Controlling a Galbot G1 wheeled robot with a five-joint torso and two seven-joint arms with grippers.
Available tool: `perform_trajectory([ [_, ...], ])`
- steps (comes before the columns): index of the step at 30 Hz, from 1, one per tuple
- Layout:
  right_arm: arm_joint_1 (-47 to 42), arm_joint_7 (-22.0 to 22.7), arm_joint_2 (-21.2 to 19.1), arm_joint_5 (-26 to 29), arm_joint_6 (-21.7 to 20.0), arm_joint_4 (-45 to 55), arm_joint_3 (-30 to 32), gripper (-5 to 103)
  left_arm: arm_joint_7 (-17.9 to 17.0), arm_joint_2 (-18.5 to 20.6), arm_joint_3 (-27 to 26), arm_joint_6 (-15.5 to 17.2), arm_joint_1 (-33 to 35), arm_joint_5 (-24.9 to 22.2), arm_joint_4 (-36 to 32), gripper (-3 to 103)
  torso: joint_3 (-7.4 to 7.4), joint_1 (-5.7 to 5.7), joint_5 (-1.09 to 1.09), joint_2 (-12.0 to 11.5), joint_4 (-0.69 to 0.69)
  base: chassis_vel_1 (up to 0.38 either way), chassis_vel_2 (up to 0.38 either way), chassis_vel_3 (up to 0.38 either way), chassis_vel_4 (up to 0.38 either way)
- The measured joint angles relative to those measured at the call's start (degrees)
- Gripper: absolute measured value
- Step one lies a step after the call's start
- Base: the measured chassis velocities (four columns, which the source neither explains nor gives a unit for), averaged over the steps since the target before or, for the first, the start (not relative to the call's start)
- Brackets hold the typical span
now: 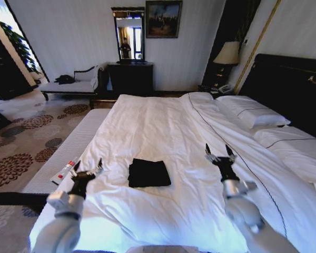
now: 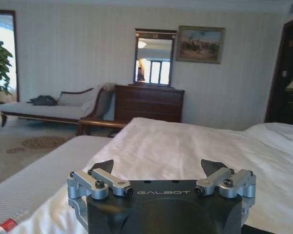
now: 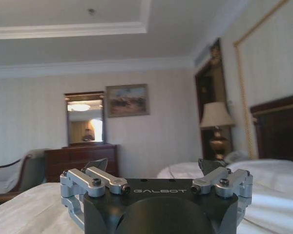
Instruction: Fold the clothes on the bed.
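The clothes (image 1: 149, 173), a black shirt folded into a compact rectangle, lie on the white duvet near the foot of the bed (image 1: 174, 132). My left gripper (image 1: 88, 169) hovers open to the left of the shirt, above the duvet's edge, holding nothing. To the right of the shirt my right gripper (image 1: 219, 153) is raised above the duvet, open and holding nothing. In the left wrist view the left gripper (image 2: 158, 166) shows its fingers spread, and in the right wrist view the right gripper (image 3: 154, 165) does too.
A pale bench (image 1: 68, 153) runs along the bed's left side with a red-and-white item (image 1: 65, 171) on it. White pillows (image 1: 253, 112) and a dark headboard (image 1: 289, 84) are at right. A chaise (image 1: 73, 84), dresser (image 1: 130, 78) and mirror stand at the far wall.
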Motion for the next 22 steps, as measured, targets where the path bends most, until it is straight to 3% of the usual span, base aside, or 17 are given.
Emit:
perform_trajectory([
  [5, -5.0, 3.6, 0.2, 0.3, -5.1, 6.4, 1.8, 100, 0.3, -0.5, 2.2, -0.3, 2.4, 2.5, -1.0, 100, 0.00, -0.01, -0.02, 0.0, 0.00, 0.000, 0.000, 0.000, 0.000],
  [10, -6.7, 4.1, -1.9, 6.4, -9.0, 10.4, 3.8, 100, 0.8, -0.8, 3.0, -0.5, 3.0, 3.5, -1.0, 100, 0.02, 0.02, -0.03, 0.0, 0.01, 0.000, 0.000, 0.000, 0.000],
  [22, -6.5, 3.5, -2.3, 8.3, -9.9, 10.9, 3.8, 100, 0.8, -0.9, 3.0, -0.5, 2.9, 3.4, -0.8, 100, 0.02, 0.02, -0.02, 0.0, 0.00, 0.000, 0.000, 0.000, 0.000],
])
